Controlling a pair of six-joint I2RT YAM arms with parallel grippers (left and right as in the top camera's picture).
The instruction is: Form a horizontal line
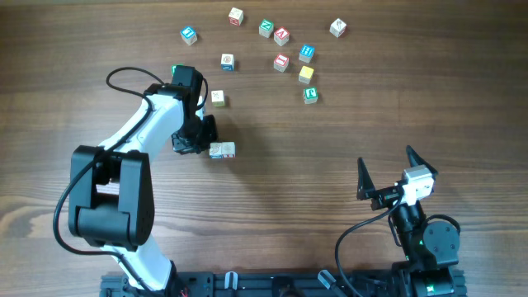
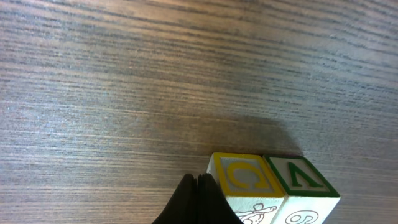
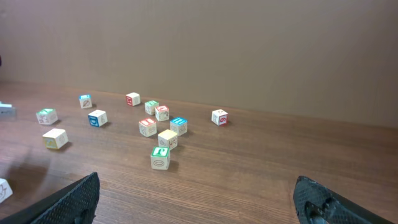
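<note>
Beside the short row of two small wooden alphabet cubes at mid-table, the left gripper sat clenched on nothing, apparently nudging them straight; fetching a scattered cube looked due next.

Left claw: dark fingertips pressed together, nothing between them. Tips overlap the lower-left corner of C cube, which has a yellow-bordered side; contact unclear. V cube, green-bordered side, touches C cube face to face, forming a short row. Top faces are whitish with drawn figures. Table: grey-brown wood grain.
</note>
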